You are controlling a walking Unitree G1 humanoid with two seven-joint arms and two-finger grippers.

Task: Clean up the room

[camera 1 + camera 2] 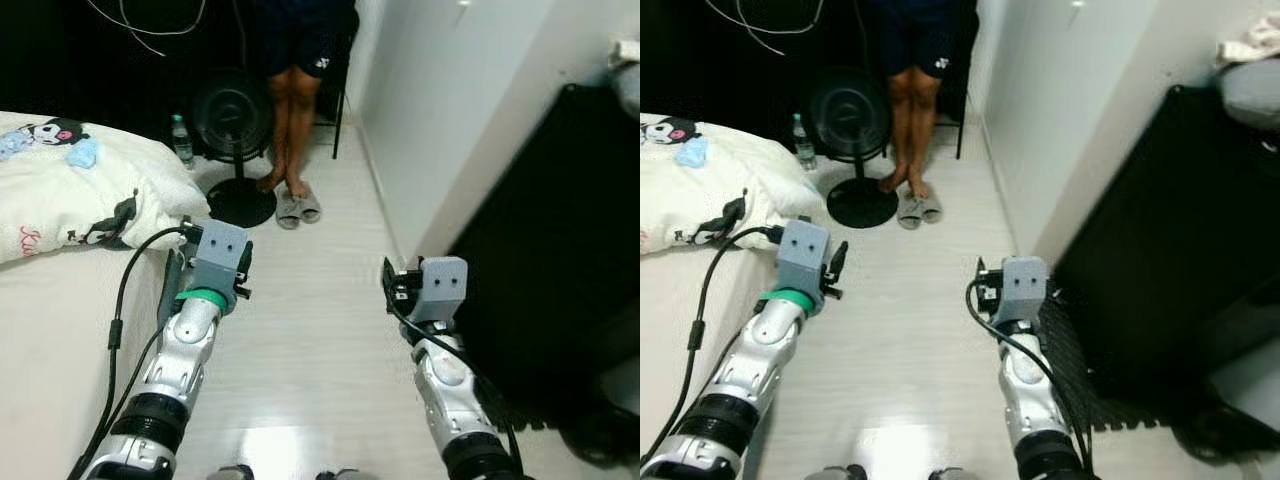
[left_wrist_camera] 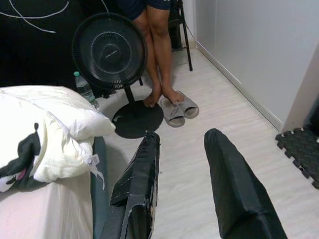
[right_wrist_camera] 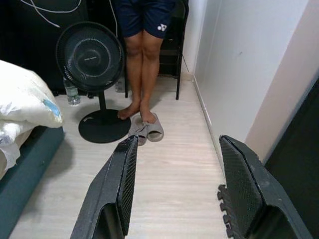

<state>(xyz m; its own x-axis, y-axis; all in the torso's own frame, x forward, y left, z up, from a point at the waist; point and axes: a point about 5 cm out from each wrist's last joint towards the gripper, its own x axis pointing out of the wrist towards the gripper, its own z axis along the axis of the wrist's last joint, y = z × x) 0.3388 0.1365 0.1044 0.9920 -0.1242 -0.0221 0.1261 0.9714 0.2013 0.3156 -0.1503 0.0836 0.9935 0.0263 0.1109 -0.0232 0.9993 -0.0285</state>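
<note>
Both arms are held out low over the pale wood floor point(image 1: 310, 330). My left gripper point(image 2: 183, 137) is open with nothing between its fingers, right beside the bed's edge point(image 1: 60, 330). My right gripper point(image 3: 178, 142) is open and empty too, close to the white wall point(image 1: 440, 110). Ahead on the floor lies a pair of grey slippers point(image 1: 297, 208), just in front of a person's bare feet. A plastic water bottle point(image 1: 181, 140) stands by the bed's far corner. A crumpled white duvet point(image 1: 90, 195) with a cartoon print lies on the bed.
A black standing fan point(image 1: 233, 112) with a round base stands between the bed and the person's legs point(image 1: 289, 120). A black chair is behind the person. A tall dark cabinet point(image 1: 560, 250) and black foam mat point(image 1: 1080, 380) line the right side. The floor strip between is narrow.
</note>
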